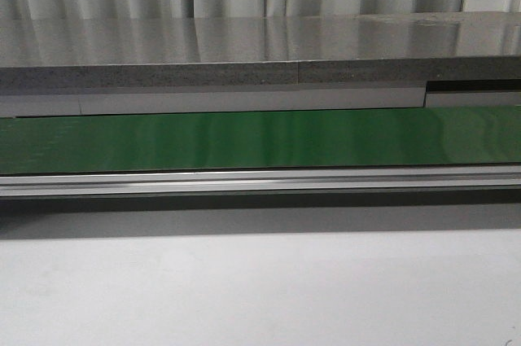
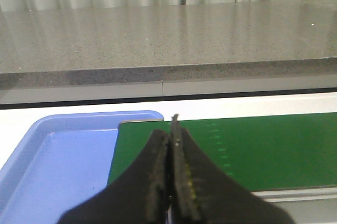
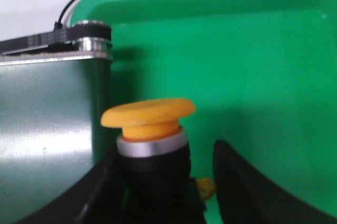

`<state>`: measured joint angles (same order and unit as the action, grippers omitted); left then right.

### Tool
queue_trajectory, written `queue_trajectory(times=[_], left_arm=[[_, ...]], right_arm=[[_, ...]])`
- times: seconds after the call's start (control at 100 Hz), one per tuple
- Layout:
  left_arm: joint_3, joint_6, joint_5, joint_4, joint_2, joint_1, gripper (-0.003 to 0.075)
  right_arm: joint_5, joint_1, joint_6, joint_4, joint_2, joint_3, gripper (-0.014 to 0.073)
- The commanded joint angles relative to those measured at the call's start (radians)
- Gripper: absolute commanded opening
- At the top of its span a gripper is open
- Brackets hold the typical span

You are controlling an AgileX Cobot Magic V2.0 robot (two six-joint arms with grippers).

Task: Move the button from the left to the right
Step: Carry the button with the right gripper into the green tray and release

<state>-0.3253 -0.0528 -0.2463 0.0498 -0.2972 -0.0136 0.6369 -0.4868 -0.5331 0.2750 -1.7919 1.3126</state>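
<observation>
Overhead of the green tray (image 3: 263, 45), the button (image 3: 150, 134) is seen in the right wrist view, its yellow-orange cap upright above a silver collar and black body. The right gripper (image 3: 163, 182) is closed on it; one finger appears to lie against the body, while the other finger (image 3: 247, 182) presses its other side, so the button is held, and whether the button rests on the tray floor is hidden. Beside the tray, the end of the conveyor belt (image 3: 47, 124) with its roller (image 3: 92, 37) is visible. The left gripper (image 2: 172, 171) is pressed together with nothing between its pads, held above the belt's other end near a blue tray (image 2: 58, 155). From the front, only the green belt (image 1: 260, 138) and grey shelf (image 1: 244, 45) are shown.
</observation>
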Motion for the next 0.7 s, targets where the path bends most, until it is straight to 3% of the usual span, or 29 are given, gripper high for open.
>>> queue_trajectory(times=[0.0,0.49,0.69], left_arm=[[-0.026,0.009,0.075,0.008,-0.008,-0.006,-0.0020],[-0.026,0.009,0.075,0.008,-0.008,-0.006,-0.0020],[-0.026,0.009,0.075,0.008,-0.008,-0.006,-0.0020]], right_arm=[[-0.007,-0.003,0.000,0.002,0.016,0.032,0.0220],[0.008,-0.003,0.000,0.003,-0.069,0.032,0.0227],[0.007,-0.003,0.000,0.004,-0.072,0.032,0.0402]])
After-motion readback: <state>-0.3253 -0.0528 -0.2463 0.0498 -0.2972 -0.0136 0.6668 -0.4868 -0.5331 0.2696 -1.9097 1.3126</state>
